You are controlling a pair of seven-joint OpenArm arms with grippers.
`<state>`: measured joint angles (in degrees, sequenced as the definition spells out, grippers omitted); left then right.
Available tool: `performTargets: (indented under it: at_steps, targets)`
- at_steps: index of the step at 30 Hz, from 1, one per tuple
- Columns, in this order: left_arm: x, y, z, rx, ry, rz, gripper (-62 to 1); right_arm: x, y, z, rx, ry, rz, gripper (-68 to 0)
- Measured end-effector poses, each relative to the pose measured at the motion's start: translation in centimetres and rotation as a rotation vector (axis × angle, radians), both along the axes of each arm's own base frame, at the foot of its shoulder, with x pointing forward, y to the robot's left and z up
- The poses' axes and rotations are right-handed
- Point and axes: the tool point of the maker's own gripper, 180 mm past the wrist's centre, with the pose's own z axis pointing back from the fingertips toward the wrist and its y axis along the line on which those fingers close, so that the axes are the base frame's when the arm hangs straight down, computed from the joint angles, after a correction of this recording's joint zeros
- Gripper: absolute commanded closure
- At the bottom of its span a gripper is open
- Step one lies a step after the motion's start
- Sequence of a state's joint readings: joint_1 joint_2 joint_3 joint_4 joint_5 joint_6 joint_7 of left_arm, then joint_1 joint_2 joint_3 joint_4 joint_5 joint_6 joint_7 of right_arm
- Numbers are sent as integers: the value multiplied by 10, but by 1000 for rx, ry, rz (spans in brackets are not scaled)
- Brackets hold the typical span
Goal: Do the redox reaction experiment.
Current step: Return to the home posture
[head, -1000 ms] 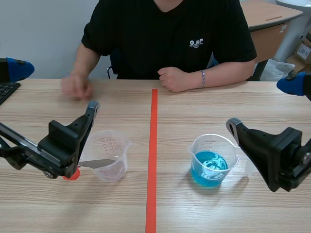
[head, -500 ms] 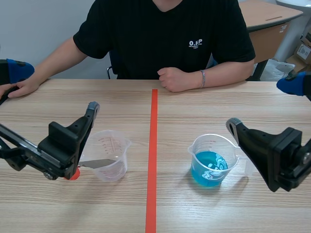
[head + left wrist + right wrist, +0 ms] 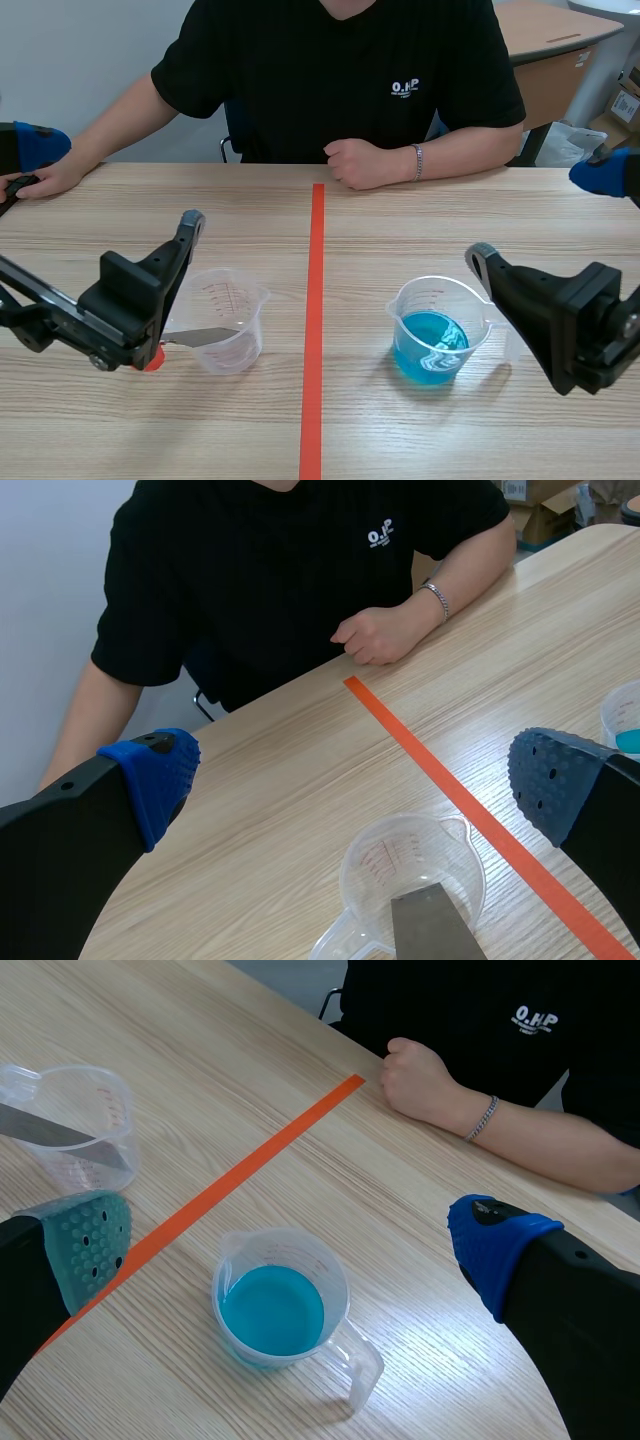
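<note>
Left hand (image 3: 350, 780): fingers wide apart, gripping nothing. Metal strip (image 3: 430, 925) leans in clear cup (image 3: 235, 300) between them.
Right hand (image 3: 290, 1238): equally spread, empty, above blue-liquid cup (image 3: 405, 305) on tabletop (image 3: 350, 230).
Step, likely: pinch strip squarely, lift clear of rim, lower gently into blue-liquid cup.

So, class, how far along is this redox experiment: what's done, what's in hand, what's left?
Done: a metal strip rests in the empty clear cup; blue liquid sits in the other cup. In hand: nothing, left end effector and right end effector are both open. Left, probably: bringing strip and liquid together.
</note>
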<state>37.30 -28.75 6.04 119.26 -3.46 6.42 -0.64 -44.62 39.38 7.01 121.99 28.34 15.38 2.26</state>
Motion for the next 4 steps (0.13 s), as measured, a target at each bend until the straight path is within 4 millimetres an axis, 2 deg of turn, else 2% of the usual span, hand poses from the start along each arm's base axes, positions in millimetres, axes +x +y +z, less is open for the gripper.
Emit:
performTargets:
  at_steps: [4]
  targets:
    - [0, 0, 0, 0, 0, 0, -623, 0, 0, 0, 0, 0, 0, -679]
